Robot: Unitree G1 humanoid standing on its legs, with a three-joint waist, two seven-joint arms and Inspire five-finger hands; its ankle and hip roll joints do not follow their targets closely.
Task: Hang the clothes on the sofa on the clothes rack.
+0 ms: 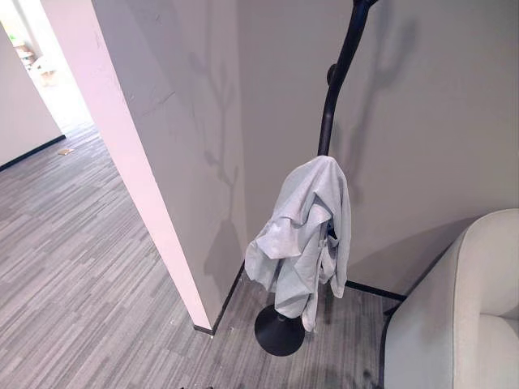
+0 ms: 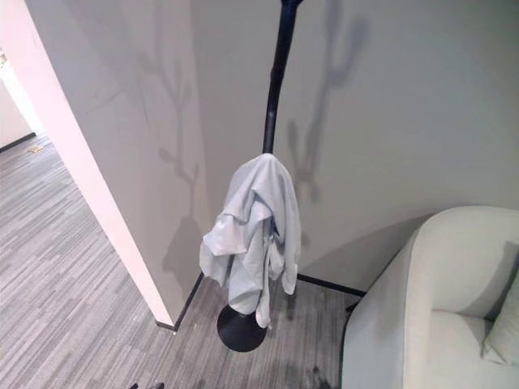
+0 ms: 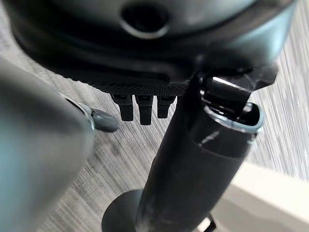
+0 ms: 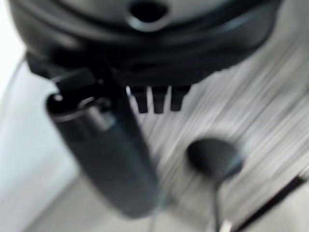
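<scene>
A pale grey-blue garment [image 1: 304, 231] hangs bunched on a low hook of the black clothes rack [image 1: 334, 89], which stands in the corner on a round base [image 1: 279, 331]. The garment's lower folds reach almost down to the base. The light sofa [image 2: 430, 308] sits at the right, with no clothes on the part I can see. My left hand [image 3: 145, 48] hangs above the striped floor, fingers [image 3: 140, 108] straight, holding nothing. My right hand [image 4: 145, 43] is likewise over the floor with straight fingers [image 4: 154, 99] and nothing in it.
A wall corner [image 1: 142, 186] juts out left of the rack, with a corridor of grey striped floor [image 1: 73, 267] beyond it. A cushion [image 2: 504, 328] lies on the sofa seat. A dark round shape [image 4: 215, 157] lies below my right hand.
</scene>
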